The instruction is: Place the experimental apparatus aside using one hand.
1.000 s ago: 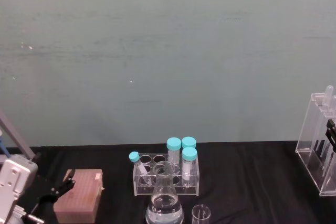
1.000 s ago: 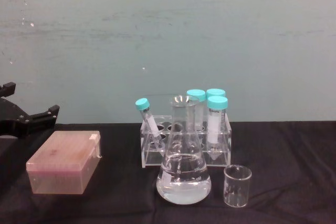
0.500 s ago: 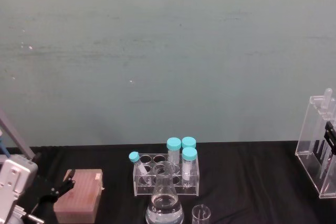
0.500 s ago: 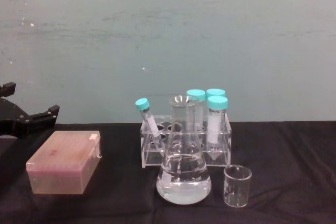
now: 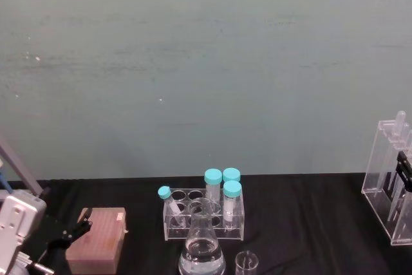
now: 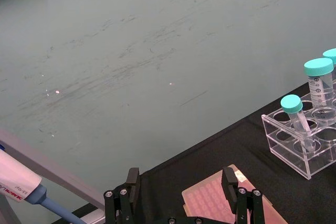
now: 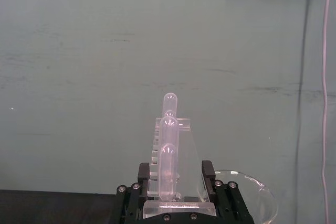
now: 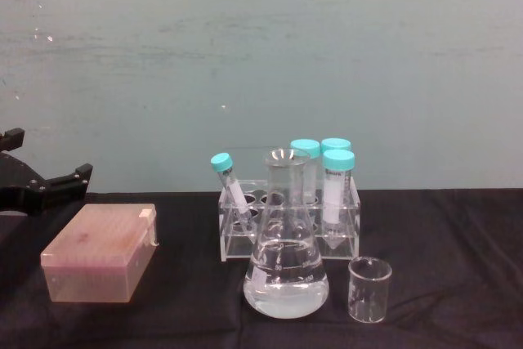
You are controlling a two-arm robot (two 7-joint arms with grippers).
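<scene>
Standing at the right edge of the black table [image 5: 309, 210], the tall acrylic stand [image 5: 386, 181] has the right gripper [image 7: 176, 181] clamped on it. The two black fingers [image 7: 144, 176] press its clear walls from either side, high up near its top. The long test tubes [image 7: 169, 145] rise upright out of the stand, their rounded tops lined up one behind another. I cannot tell whether the stand's base rests on the cloth or hangs just above it.

In the middle of the table, at the near edge, the conical flask [image 8: 286, 263] holds clear liquid, and the small empty beaker [image 8: 369, 288] stands just to its right, apart from it. Right behind the flask is a clear tube rack [image 8: 237, 239] with four teal-capped tubes [image 8: 337, 190], the leftmost one tilted.

Over on the left, the left gripper [image 6: 180, 184] hangs with its fingers spread wide and nothing between them, just beside a pink box [image 8: 98, 261]. The flask and beaker are well apart from the stand.
</scene>
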